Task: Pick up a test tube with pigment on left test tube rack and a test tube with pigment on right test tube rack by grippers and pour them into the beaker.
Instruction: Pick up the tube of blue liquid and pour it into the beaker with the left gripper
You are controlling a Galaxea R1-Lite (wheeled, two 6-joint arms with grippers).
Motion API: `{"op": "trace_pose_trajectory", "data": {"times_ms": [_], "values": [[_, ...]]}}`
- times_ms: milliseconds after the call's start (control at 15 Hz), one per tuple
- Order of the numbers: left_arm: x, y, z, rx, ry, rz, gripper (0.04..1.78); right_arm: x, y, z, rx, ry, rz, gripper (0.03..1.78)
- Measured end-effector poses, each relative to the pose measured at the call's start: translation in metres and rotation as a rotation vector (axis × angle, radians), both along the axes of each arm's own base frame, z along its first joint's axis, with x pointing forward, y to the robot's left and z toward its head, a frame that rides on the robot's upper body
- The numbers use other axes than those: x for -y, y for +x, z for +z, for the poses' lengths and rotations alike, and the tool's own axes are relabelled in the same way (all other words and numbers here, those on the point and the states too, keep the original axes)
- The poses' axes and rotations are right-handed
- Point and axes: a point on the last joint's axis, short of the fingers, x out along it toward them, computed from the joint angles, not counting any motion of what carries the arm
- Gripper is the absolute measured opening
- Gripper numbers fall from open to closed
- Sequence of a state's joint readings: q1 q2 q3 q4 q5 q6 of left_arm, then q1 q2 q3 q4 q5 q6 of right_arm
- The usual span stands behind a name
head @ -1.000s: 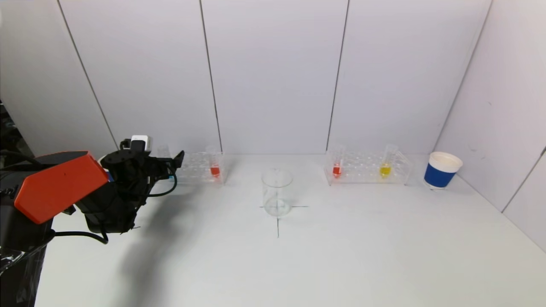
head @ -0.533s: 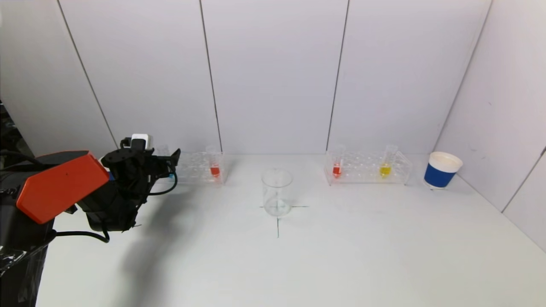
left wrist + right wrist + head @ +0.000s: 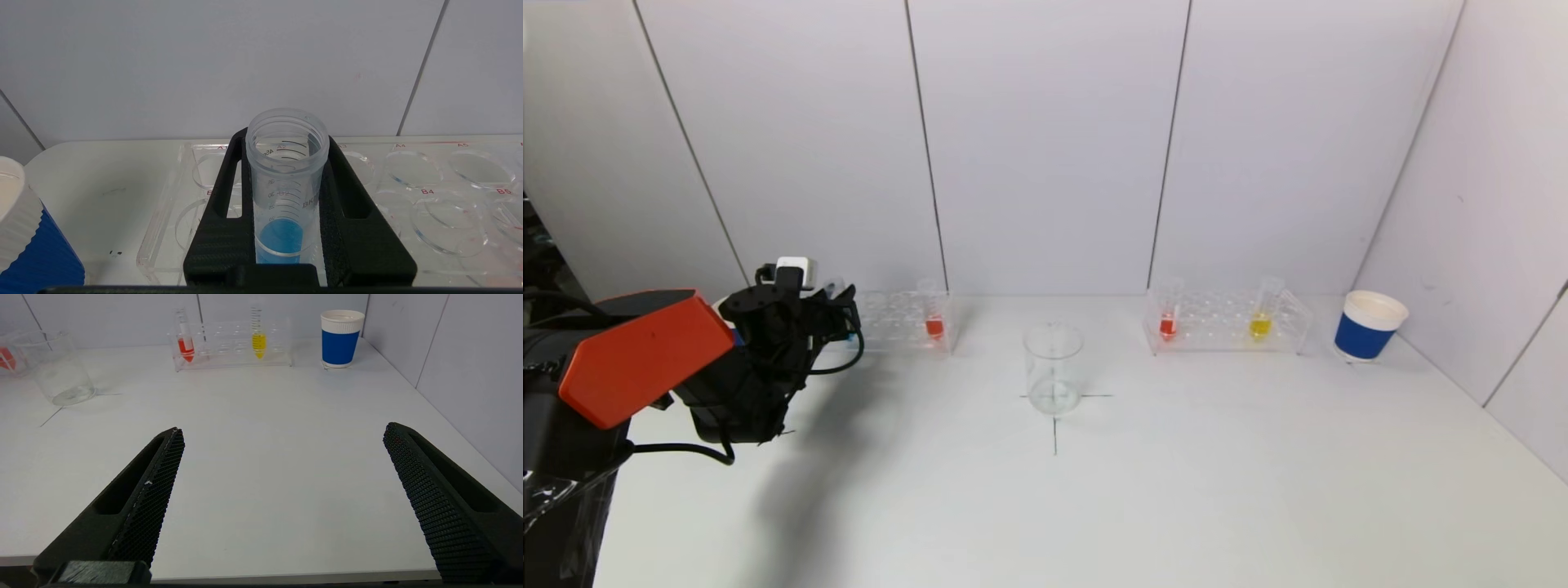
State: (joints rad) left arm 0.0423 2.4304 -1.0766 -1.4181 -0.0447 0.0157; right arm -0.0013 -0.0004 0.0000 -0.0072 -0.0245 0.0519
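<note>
Left gripper (image 3: 286, 196) clamped on blue tube (image 3: 282, 192) in left rack (image 3: 890, 322), back-left bench edge. Right gripper (image 3: 282, 498) wide open, holding nothing, near front edge. Two racks, four tubes, one beaker (image 3: 1054, 367) centre.

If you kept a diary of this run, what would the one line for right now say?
left gripper: shut on clear blue-pigment test tube in left clear plastic rack | right gripper: open, idle, low over white table | glass beaker: empty
</note>
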Motion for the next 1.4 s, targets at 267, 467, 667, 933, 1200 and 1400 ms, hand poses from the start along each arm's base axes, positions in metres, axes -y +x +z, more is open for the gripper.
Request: {"op": "trace_pose_trajectory", "data": {"times_ms": [267, 467, 667, 933, 1200, 1400], "values": [[0.000, 0.000, 0.000, 0.001, 0.000, 0.000, 0.45, 0.000, 0.000, 0.000, 0.000, 0.000, 0.000, 1.77], [0.000, 0.000, 0.000, 0.000, -0.001, 0.000, 0.45, 0.000, 0.000, 0.000, 0.000, 0.000, 0.000, 1.77], [-0.001, 0.000, 0.001, 0.000, -0.001, 0.003, 0.45, 0.000, 0.000, 0.000, 0.000, 0.000, 0.000, 1.77], [0.000, -0.001, 0.016, -0.009, -0.001, 0.003, 0.45, 0.000, 0.000, 0.000, 0.000, 0.000, 0.000, 1.77], [0.000, 0.000, 0.049, 0.010, 0.000, 0.003, 0.45, 0.000, 0.000, 0.000, 0.000, 0.000, 0.000, 1.77], [0.000, 0.002, 0.080, 0.018, 0.000, 0.002, 0.45, 0.000, 0.000, 0.000, 0.000, 0.000, 0.000, 1.77]]}}
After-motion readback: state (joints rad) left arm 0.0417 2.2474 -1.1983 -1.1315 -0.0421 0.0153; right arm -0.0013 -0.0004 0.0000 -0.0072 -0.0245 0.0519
